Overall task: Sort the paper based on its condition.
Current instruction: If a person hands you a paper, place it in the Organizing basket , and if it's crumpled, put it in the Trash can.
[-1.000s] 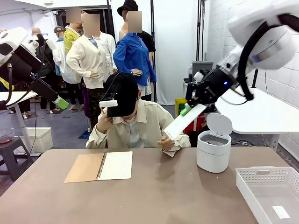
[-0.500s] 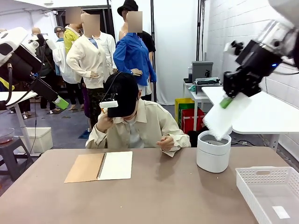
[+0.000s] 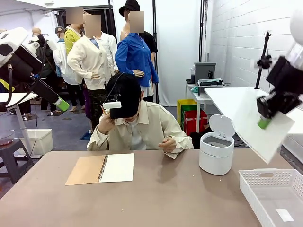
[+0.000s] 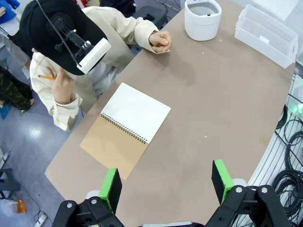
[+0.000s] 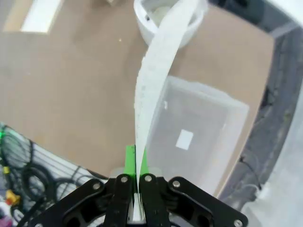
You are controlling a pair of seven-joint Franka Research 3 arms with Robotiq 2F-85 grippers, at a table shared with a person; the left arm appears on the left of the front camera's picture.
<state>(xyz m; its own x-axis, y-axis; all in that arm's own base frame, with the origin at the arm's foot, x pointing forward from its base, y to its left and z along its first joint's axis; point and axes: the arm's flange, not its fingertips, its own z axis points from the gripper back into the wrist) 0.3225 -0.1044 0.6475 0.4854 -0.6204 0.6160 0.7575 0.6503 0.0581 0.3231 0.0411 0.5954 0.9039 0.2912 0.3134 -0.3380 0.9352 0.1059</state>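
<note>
Right tool clamps one sheet above the white basket, not released yet; left tool wide open, idle.

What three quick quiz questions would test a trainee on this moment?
1. True or false: the right gripper is shut on a sheet.
2. The lid of the bin is: A) open B) shut C) missing.
3. Fill in: the left gripper is ___, holding nothing.
Key: 1 true; 2 A; 3 open.
</note>
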